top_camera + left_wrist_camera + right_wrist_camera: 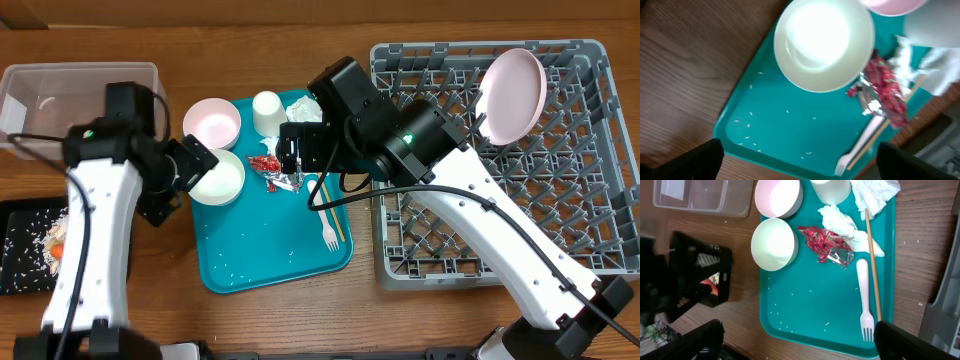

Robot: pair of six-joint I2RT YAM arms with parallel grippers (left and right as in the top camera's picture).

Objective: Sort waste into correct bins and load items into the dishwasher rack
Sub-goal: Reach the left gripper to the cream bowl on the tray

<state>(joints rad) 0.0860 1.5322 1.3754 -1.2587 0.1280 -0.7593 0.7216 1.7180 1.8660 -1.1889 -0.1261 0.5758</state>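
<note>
Over the wooden surface [300, 20], top view: teal tray [275, 255] sits in the middle. On it are a pink bowl above a white one at the left end and a cup [267, 110] at the top edge. Crumpled napkins [303, 107] lie just beside the cup, and the foil wrapper [270, 168] is right of the lower bowl. Fork [328, 230] and chopsticks [337, 215] lie along the right edge. Grey rack [560, 240] is right of the tray, with the plate [513, 95] standing tilted among the pegs near its top. Clear tub [60, 72] is top left. Black tray [15, 275] is below it, with the carrot [57, 245] and rice [25, 235] on it.

Left wrist view: my left pincer [800, 150] is spread wide, holding nothing, and hangs above the teal tray's corner. One bowl is ahead, the wrapper to its right, fork and chopsticks just past that. A few loose grains are on the tray floor.

Right wrist view: my right pincer [797, 330] is spread wide and empty, above the tray's near end. Both bowls are at upper left, with wrapper and napkins in the centre. Fork and a chopstick lie parallel at right. Carrot shows on the black tray at far left.
</note>
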